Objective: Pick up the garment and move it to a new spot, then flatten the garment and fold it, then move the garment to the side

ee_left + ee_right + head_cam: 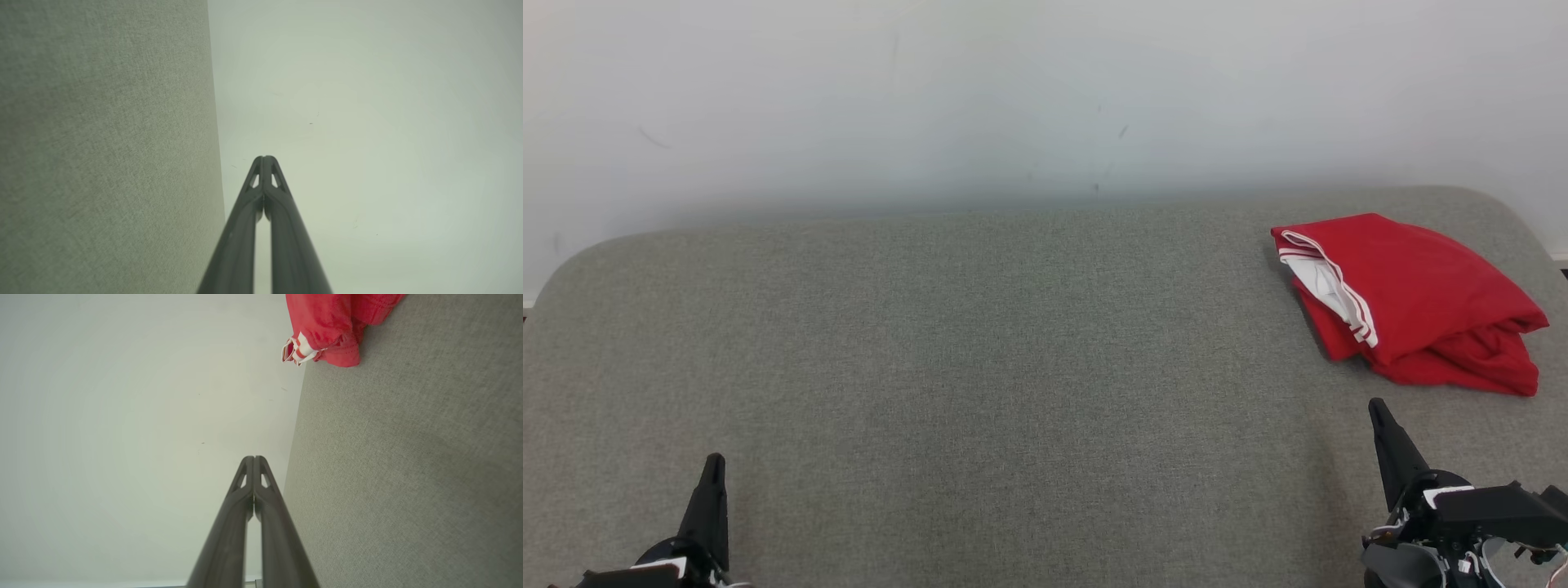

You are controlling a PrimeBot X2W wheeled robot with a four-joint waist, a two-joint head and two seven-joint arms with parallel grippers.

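We see the garment (1421, 298) lying near and ahead of our right hand (1379, 408), well apart from the left hand (715, 464); both hands are closed, empty.

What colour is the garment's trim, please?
White trim with thin red stripes, clearest in the head view.

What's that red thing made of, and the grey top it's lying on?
Red garment: soft, knit-looking fabric, matte, with white striped trim; it creases and slumps in folds. Which fibre, I can't tell.
Grey surface: looks like woven upholstery cloth, matte; a fine flecked weave shows close up.
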